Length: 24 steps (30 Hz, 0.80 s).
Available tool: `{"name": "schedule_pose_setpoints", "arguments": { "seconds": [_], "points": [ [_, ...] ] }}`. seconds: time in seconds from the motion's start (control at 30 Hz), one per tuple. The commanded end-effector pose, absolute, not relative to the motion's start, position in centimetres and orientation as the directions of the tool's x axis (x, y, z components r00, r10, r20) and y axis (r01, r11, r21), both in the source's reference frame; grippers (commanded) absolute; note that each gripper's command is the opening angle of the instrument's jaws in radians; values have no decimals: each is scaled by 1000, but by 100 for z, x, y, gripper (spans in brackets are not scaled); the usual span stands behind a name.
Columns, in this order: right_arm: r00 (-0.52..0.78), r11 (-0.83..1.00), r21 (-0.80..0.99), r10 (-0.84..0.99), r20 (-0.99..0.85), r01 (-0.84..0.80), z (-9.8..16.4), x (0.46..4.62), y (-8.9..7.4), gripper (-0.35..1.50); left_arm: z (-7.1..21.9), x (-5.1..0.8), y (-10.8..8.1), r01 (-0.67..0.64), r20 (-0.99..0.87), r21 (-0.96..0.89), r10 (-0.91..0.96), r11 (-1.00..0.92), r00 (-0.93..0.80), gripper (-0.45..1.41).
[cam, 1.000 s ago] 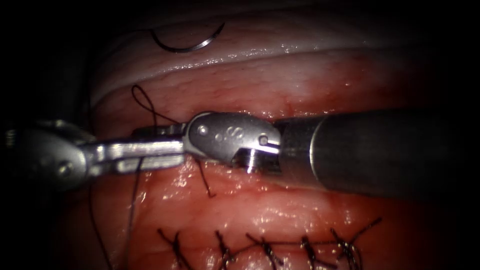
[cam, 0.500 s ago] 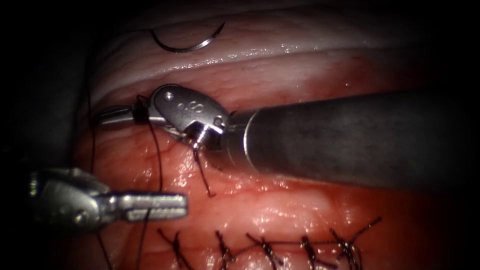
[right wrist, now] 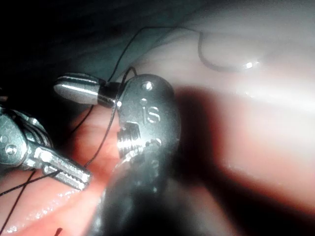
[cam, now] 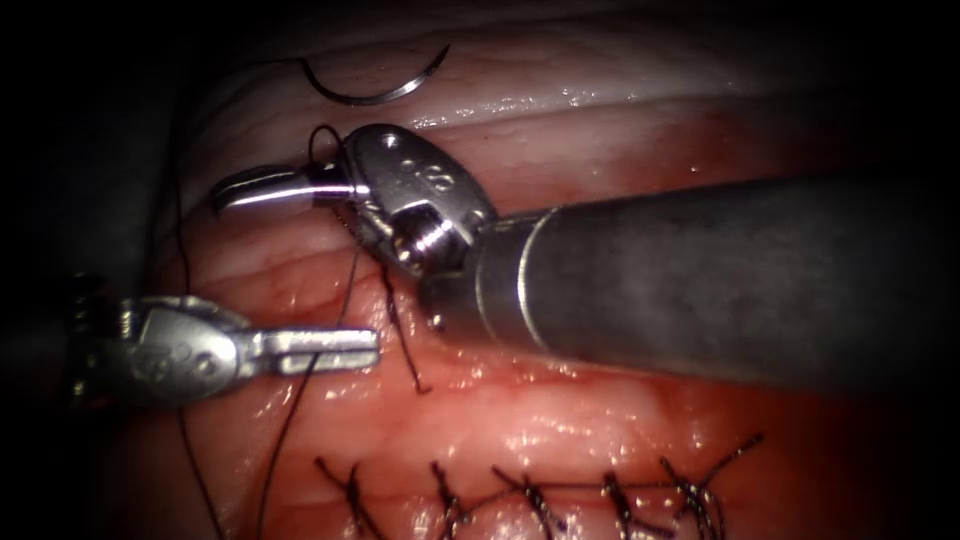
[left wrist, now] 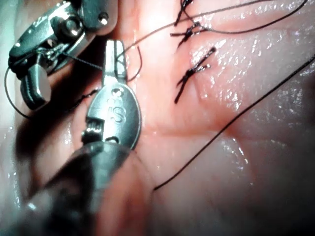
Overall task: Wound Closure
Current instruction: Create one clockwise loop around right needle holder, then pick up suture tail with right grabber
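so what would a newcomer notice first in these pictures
The right arm's end effector on its thick dark shaft crosses the tissue from the right, thread looped around its jaws. The left arm's end effector sits lower left, shut on that thread. The curved needle lies free on the pale tissue at the top, and a row of dark stitches runs along the bottom.
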<state>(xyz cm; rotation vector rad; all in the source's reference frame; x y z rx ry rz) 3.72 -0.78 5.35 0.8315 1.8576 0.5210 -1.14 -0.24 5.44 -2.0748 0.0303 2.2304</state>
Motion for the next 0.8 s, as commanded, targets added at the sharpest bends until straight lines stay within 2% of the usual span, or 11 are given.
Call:
{"name": "schedule_pose_setpoints", "arguments": {
  "seconds": [0.03, 0.27, 0.43, 0.77, 0.8],
  "points": [
    [-268, 667, 670, 745, -612, 325, 537, 370, -76, -35, 554, -119, -22, -82, -996, -53, 58, -995, -68, -45],
    [-265, 671, 669, 741, -617, 319, 535, 348, -80, -35, 581, -114, -12, -83, -994, -85, 91, -993, -64, -45],
    [-175, 707, 560, 675, -717, 432, 536, 335, -88, -35, 600, -109, 2, -87, -992, -95, 101, -992, -72, -45],
    [-46, 682, 436, 566, -823, 587, 544, 336, -102, -35, 648, -103, 19, -105, -987, -130, 139, -986, -83, -45],
    [-33, 677, 431, 558, -829, 597, 544, 337, -101, -16, 649, -103, 18, -106, -986, -134, 143, -985, -83, -45]
  ]
}}
